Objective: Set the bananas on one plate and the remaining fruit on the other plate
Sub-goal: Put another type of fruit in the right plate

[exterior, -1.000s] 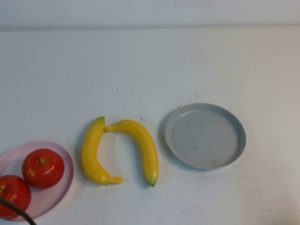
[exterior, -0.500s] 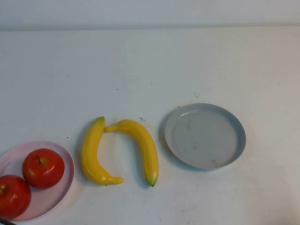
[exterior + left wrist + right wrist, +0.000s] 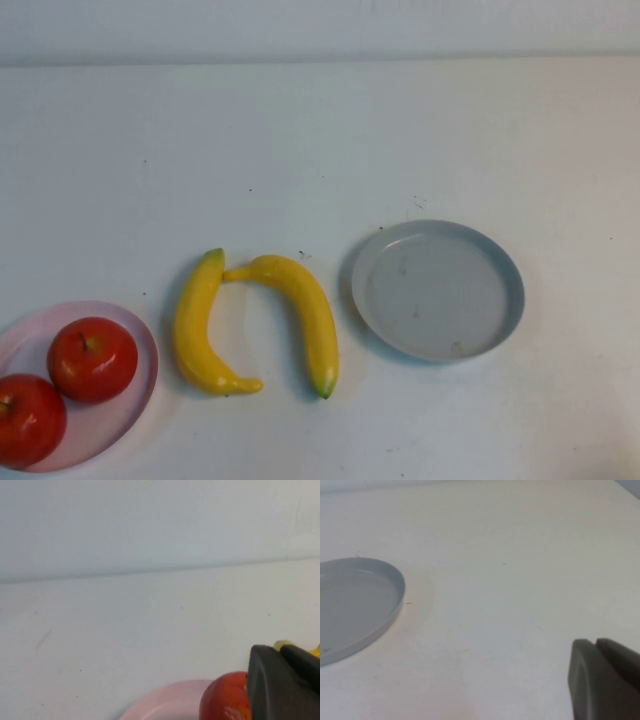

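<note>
Two yellow bananas lie side by side on the white table, the left banana (image 3: 197, 325) and the right banana (image 3: 305, 312), their far tips touching. The grey-blue plate (image 3: 437, 290) sits empty to their right. Two red apples (image 3: 92, 358) (image 3: 28, 418) rest on the pale pink plate (image 3: 115, 415) at the near left. Neither gripper shows in the high view. In the left wrist view my left gripper (image 3: 279, 652) is shut and empty, just in front of an apple (image 3: 225, 700) on the pink plate (image 3: 170, 702). My right gripper (image 3: 596, 646) is shut and empty, off to the side of the grey-blue plate (image 3: 355, 605).
A pale wall runs along the table's far edge (image 3: 320, 62). Bare white tabletop lies behind the bananas and plates and to the right of the grey-blue plate.
A dark cable at the bottom left corner of the high view has slid out of the picture. The fruit and both plates have not moved.
</note>
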`<state>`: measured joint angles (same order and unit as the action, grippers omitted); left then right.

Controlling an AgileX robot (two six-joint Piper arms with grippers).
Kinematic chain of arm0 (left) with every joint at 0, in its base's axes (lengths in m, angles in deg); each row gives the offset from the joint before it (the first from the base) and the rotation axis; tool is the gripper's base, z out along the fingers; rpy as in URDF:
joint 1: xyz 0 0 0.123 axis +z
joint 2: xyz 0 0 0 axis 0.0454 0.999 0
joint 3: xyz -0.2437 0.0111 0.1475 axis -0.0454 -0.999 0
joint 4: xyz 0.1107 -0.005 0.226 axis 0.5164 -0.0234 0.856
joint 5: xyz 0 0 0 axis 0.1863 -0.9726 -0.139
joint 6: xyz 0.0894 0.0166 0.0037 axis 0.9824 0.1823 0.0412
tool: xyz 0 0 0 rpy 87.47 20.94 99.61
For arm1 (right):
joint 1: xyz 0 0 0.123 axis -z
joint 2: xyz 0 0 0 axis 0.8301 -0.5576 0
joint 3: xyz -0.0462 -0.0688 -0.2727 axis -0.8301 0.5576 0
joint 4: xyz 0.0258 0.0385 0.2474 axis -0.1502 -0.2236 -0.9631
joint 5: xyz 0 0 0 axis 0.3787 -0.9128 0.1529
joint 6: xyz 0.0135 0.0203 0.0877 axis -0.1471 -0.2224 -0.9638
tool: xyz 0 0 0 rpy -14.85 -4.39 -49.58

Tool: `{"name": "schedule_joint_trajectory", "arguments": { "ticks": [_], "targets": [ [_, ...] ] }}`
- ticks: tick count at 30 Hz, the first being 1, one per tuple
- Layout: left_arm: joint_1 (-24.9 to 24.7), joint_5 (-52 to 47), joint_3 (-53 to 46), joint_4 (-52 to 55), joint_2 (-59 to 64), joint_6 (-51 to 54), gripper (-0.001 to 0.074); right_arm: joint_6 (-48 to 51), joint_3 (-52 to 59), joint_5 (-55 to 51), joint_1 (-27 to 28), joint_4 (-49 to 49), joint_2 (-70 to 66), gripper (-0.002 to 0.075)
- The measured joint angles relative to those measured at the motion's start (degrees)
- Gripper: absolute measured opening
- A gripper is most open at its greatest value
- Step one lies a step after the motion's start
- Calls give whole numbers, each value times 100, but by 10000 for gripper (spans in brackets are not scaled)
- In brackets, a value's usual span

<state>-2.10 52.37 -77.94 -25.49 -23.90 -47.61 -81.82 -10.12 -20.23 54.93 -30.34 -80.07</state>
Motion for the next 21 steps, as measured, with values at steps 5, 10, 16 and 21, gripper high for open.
{"name": "schedule_joint_trajectory", "arguments": {
  "ticks": [5, 10, 16, 21],
  "targets": [
    [0, -314, -70, 452, -8, -402, 4, 0, 0, 0, 0, 0, 0, -15],
    [0, -1027, -70, 1080, -8, -1142, 4, 0, 0, 0, 0, -12, 0, -15],
    [0, -1635, -73, 1215, -8, -1397, 4, 0, 0, 0, 0, -12, 0, -15],
    [0, -1644, -73, 1251, -8, -1412, 4, 0, 0, 0, 0, -12, 0, -15]
  ]
}}
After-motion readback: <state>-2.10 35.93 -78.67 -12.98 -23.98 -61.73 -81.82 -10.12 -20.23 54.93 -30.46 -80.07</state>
